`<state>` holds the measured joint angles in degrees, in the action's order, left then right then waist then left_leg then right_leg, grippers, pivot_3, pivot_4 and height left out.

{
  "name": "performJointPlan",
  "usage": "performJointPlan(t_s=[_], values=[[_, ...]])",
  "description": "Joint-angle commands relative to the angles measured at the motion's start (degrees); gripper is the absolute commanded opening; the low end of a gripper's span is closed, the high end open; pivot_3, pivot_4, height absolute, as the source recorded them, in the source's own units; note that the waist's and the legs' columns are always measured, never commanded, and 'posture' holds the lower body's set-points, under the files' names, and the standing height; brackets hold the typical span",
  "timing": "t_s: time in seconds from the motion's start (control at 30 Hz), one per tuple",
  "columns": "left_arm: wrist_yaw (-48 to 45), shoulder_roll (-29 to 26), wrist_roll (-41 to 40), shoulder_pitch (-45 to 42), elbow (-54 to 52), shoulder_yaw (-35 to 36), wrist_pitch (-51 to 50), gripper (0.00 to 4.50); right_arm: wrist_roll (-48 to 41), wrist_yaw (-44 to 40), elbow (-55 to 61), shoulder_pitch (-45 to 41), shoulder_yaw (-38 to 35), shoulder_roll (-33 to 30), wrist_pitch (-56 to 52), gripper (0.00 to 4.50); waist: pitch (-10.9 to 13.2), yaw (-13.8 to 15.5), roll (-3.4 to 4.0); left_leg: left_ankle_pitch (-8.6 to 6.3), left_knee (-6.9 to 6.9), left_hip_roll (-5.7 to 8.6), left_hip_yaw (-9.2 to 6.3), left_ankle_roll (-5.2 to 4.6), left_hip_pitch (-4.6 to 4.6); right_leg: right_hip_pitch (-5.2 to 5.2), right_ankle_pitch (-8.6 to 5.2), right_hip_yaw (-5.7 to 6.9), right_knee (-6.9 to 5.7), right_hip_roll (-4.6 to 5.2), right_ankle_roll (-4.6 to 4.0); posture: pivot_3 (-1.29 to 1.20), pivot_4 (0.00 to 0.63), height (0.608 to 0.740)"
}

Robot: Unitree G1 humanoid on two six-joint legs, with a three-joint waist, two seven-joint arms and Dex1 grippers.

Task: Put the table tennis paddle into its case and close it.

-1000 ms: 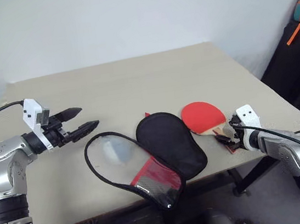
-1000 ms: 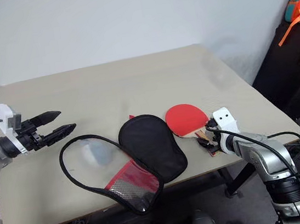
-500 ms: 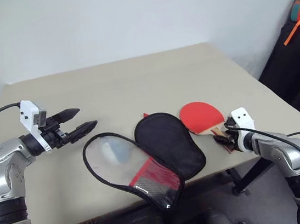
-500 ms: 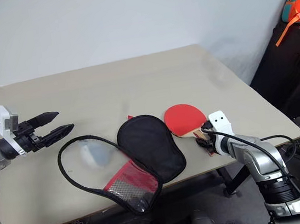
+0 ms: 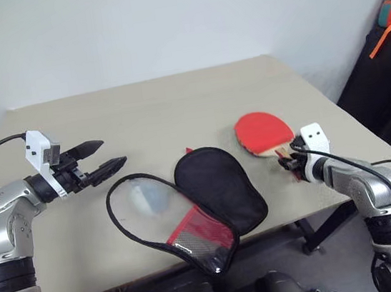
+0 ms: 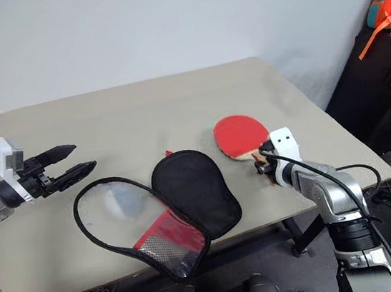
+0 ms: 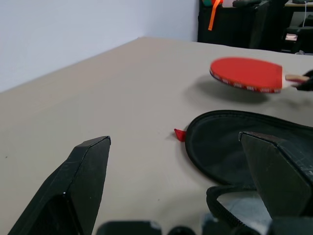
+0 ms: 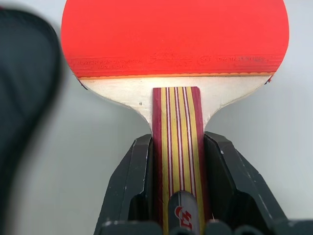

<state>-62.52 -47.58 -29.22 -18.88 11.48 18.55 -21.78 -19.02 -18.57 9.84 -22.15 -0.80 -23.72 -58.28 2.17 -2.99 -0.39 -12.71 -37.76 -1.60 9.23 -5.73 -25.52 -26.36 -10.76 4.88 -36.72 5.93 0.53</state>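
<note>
The table tennis paddle [image 5: 263, 132], red-faced with a striped wooden handle [image 8: 178, 147], hangs slightly above the table near its right front edge. My right gripper [image 5: 289, 159] is shut on the handle, one finger on each side. The case [image 5: 189, 207] lies unzipped and spread flat at the front middle of the table, black lining up, with a red panel and mesh at its near end. My left gripper [image 5: 105, 158] hovers open over the table to the left of the case, holding nothing.
The beige table [image 5: 162, 114] has free room behind and to the left of the case. Its front edge runs under the case's near end, which sticks out over it. A dark bag with orange straps [image 5: 390, 12] stands off the table to the right.
My right gripper closed on the paddle's handle and lifted the paddle off the table, carrying it a little farther back. The left arm stayed still.
</note>
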Motion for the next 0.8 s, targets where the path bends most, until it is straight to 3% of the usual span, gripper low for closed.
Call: performJointPlan(t_s=[0.03, 0.37, 0.8], values=[[0.19, -0.32, -0.39, -0.9, -0.49, 1.14, 1.13, 4.5, -1.88, -0.56, 6.63, -2.2, 1.53, 1.92, -1.35, 1.11, 0.0, -0.01, 0.01, 0.01, 0.03, -0.01, 0.0, 0.02, 0.0, -0.02, 0.0, 0.0, 0.0, -0.01, 0.0, 0.0, 0.0, 0.715], [0.19, -0.63, -0.32, -0.72, -0.47, 1.17, 1.07, 4.5, -2.2, 3.3, 13.0, -0.88, 9.08, 11.44, -8.76, 1.11, -0.03, 0.03, -0.04, 0.18, 0.37, 0.07, 0.08, 0.29, 0.01, -0.06, 0.03, 0.03, -0.03, 0.03, -0.06, 0.0, 0.0, 0.715], [-0.85, -2.88, -0.36, -1.39, -0.87, 0.69, -1.16, 4.5, -1.17, 7.0, 12.93, 2.9, 12.41, 16.86, -12.3, 1.11, -0.08, -0.09, -0.11, 0.69, 1.21, -0.02, 0.79, 1.14, 0.12, -0.48, 0.1, 0.0, -0.04, -0.09, -0.42, 0.0, 0.0, 0.715]])
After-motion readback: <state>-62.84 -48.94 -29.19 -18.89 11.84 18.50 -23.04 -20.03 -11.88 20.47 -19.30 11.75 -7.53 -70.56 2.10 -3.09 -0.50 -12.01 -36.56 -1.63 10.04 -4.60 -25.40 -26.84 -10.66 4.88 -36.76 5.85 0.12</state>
